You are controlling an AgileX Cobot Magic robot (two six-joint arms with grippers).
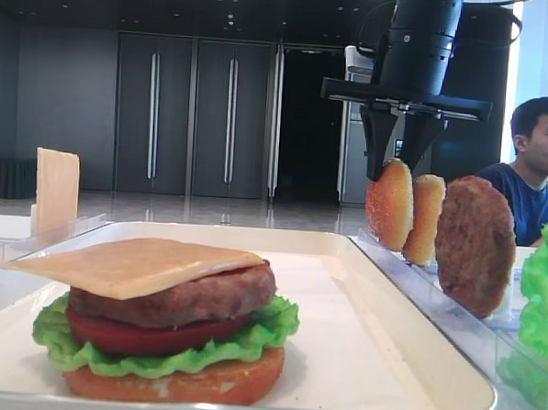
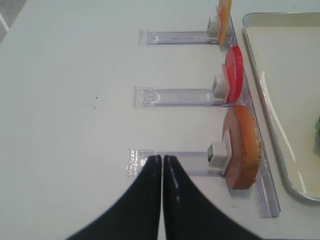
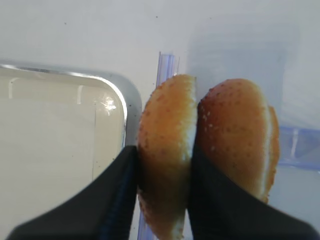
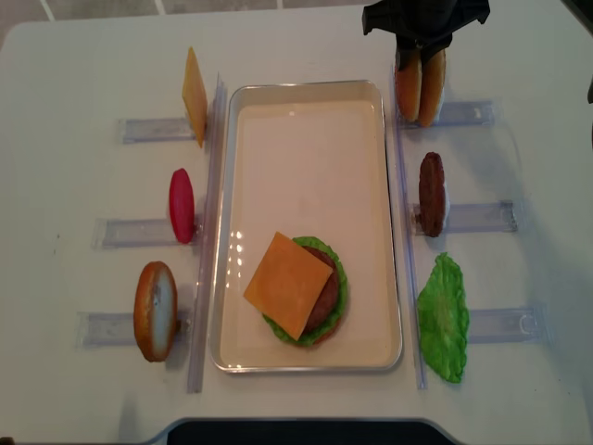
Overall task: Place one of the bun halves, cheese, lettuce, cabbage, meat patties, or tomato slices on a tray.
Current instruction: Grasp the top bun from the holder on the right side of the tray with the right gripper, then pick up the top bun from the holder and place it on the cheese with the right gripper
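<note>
I see a white counter carrying the cream tray mid-frame, with clear plastic racks lying along its left and right sides.

Right end effector at upper right of the high exterior view, pointing straight down, black wrist vertical above it. Its fingers are closed against both faces of a bun half, as seen in the right wrist view. Left end effector at bottom centre of the left wrist view, jaws pressed together, holding nothing.
</note>
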